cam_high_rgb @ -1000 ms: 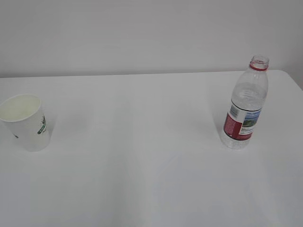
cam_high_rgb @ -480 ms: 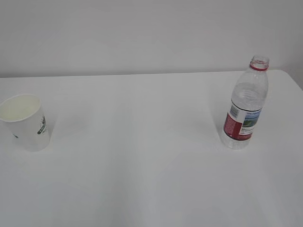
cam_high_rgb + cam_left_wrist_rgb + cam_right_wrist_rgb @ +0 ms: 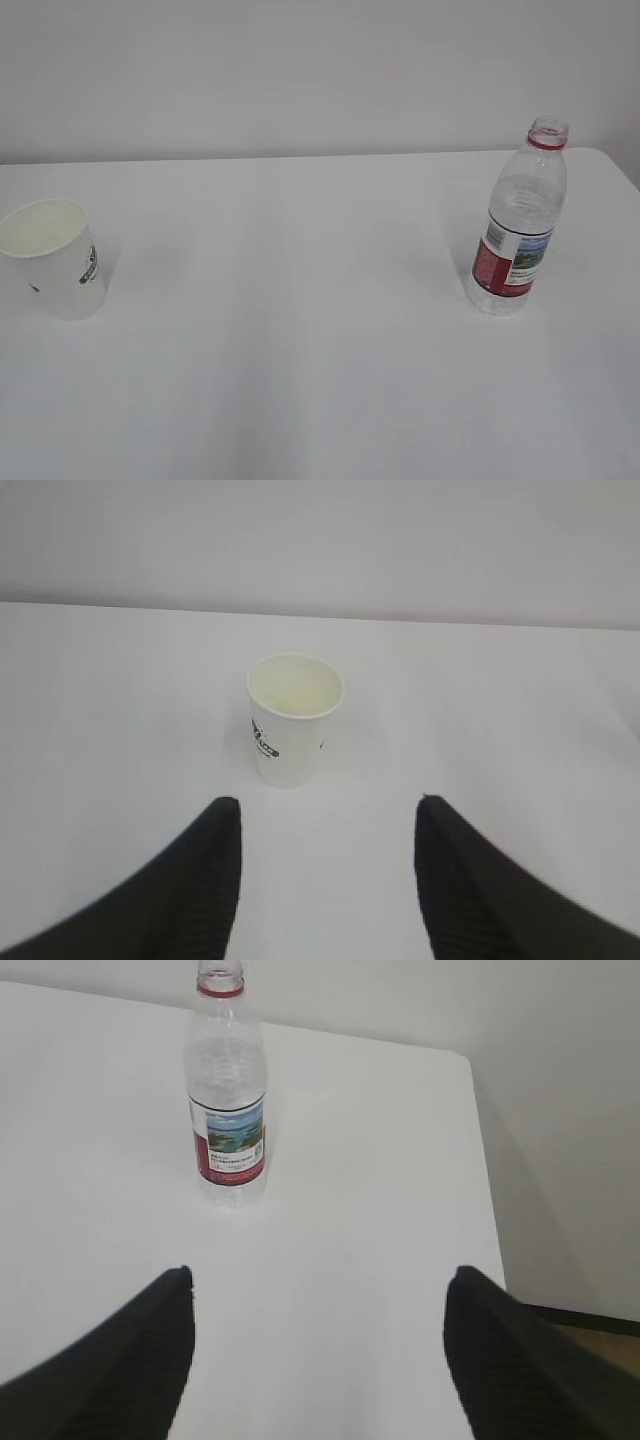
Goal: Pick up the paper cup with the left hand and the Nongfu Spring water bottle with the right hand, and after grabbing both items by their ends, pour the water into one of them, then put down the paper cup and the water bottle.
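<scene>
So far nothing has shifted over the last second: the paper cup [image 3: 52,256] stands upright near my table's [image 3: 300,330] left edge and the Nongfu Spring water bottle [image 3: 520,222], uncapped, stands toward the right edge. My left hand [image 3: 328,820] and right hand [image 3: 318,1290] both hang with jaws spread and empty, short of their targets, so I judge the pickup not yet begun.

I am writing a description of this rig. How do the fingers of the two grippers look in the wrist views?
Both grippers show two black fingers with a fine ribbed texture, broad below and tapering to rounded tips: left gripper, right gripper. No cables, markings or arm parts are visible.
</scene>
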You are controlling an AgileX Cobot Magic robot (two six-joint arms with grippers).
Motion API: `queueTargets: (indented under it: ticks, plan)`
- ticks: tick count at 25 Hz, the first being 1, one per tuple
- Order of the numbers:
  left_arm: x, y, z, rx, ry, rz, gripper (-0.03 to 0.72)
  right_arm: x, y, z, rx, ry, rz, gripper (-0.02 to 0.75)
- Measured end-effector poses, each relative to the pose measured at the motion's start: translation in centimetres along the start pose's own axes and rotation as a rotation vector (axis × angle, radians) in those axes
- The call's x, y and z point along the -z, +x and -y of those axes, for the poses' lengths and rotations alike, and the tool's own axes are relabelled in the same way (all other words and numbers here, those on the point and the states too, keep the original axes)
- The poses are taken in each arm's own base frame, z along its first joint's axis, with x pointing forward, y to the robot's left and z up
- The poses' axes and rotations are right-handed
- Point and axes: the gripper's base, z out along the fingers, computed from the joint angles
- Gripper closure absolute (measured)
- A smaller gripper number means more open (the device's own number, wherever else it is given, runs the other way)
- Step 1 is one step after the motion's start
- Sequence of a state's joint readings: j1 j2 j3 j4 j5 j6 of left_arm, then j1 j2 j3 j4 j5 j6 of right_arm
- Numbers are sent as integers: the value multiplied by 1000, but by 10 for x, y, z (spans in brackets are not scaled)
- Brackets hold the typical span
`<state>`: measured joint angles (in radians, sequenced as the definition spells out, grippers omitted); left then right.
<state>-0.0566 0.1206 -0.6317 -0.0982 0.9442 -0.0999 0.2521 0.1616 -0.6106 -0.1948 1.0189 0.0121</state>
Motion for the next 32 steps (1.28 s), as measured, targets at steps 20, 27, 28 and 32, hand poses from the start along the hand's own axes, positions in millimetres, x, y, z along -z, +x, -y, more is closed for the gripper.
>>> queueTargets:
  ticks: [20,27,28,32]
  plan:
    - [-52,-61,3,19,-1,125,291,-47,-59,-15,-66,-116,212,148]
    - [-83,-76,4,63,12,160,290,-50,-76,-15,-90,-124,368,148]
    - [-89,-75,3,68,10,140,290,-50,-77,-15,-90,-124,372,148]
    - [-110,-75,1,76,-3,87,288,-57,-79,-16,-88,-126,355,148]
